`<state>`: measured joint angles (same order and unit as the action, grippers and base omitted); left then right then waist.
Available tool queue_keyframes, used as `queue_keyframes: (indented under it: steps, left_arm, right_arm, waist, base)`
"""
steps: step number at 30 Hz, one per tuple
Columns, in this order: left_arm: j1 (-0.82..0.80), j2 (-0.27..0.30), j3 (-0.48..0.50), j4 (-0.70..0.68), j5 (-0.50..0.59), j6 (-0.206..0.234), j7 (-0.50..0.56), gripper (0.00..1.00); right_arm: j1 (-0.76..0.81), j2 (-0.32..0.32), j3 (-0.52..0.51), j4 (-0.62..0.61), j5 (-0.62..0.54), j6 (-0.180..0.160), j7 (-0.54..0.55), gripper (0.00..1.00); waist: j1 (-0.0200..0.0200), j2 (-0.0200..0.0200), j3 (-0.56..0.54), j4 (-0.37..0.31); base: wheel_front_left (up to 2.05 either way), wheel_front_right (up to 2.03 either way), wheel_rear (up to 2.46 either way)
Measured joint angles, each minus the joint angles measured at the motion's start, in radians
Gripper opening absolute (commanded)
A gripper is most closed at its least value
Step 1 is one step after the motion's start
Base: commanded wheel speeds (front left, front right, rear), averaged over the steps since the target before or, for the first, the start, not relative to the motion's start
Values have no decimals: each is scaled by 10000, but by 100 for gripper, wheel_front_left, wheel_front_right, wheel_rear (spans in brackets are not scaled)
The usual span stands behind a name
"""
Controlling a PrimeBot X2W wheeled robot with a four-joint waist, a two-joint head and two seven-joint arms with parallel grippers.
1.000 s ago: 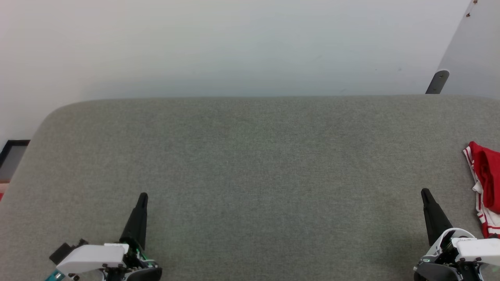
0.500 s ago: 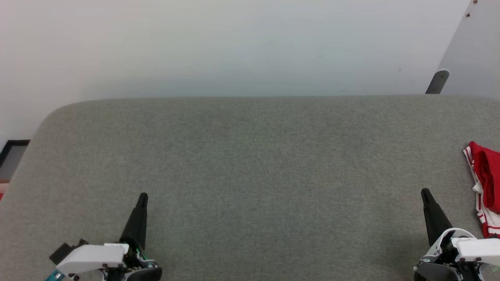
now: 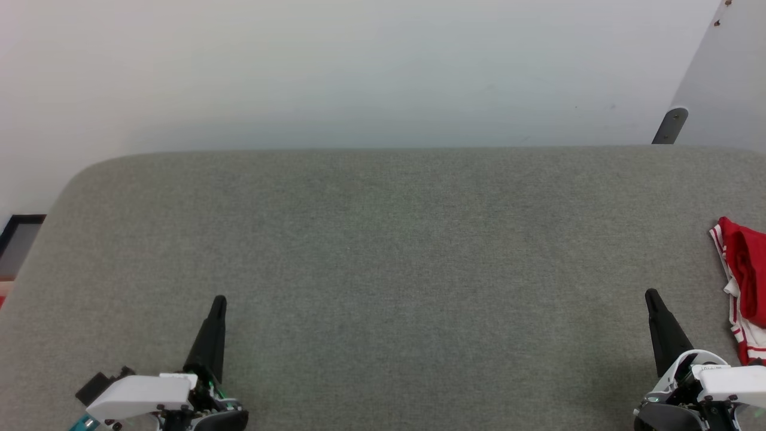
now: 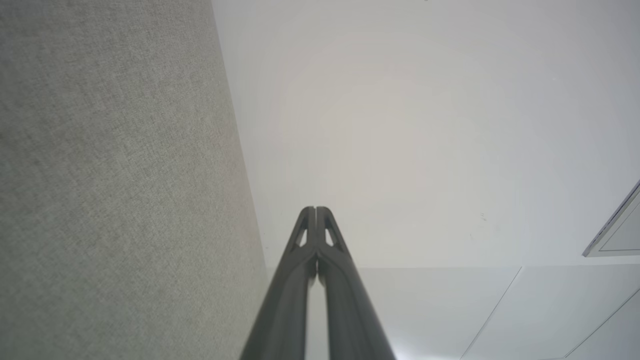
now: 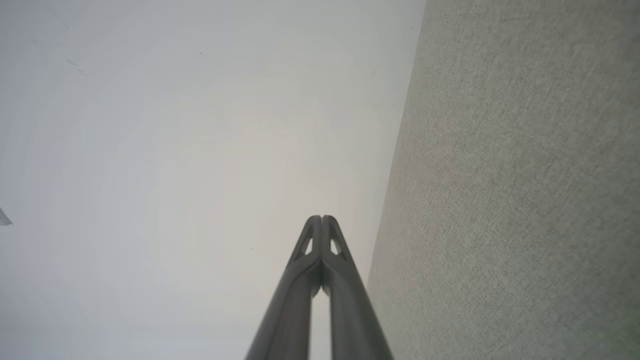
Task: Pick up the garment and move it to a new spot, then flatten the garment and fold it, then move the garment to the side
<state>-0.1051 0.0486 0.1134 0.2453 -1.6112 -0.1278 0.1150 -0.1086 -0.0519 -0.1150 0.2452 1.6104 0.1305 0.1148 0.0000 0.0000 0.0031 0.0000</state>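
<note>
The garment [image 3: 747, 281], red with white-and-red striped trim, lies folded at the right edge of the grey fabric table [image 3: 383, 239] and is cut off by the head view's border. Just left of it, at the lower right, my right gripper [image 3: 651, 297] is shut with nothing in it. At the lower left my left gripper [image 3: 219, 300] is also shut and empty, far from the garment. Each wrist view shows its own gripper, the left [image 4: 315, 210] and the right [image 5: 321, 219], with fingertips pressed together and pointing past the table edge at the white wall.
The table's far edge meets a white wall [image 3: 359, 72]. A dark metal bracket [image 3: 670, 126] stands at the back right. A dark-framed object [image 3: 18, 236] sits on the floor past the table's left rounded corner.
</note>
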Motion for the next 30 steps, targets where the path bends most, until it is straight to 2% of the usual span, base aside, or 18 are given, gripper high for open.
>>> queue_keyframes:
  steps: [30]
  left_arm:
    - [0,0,2,0,0,0,0,0]
  right_arm:
    - [0,0,0,0,0,0,0,0]
  waist:
    - [0,0,0,0]
  base:
    - [0,0,0]
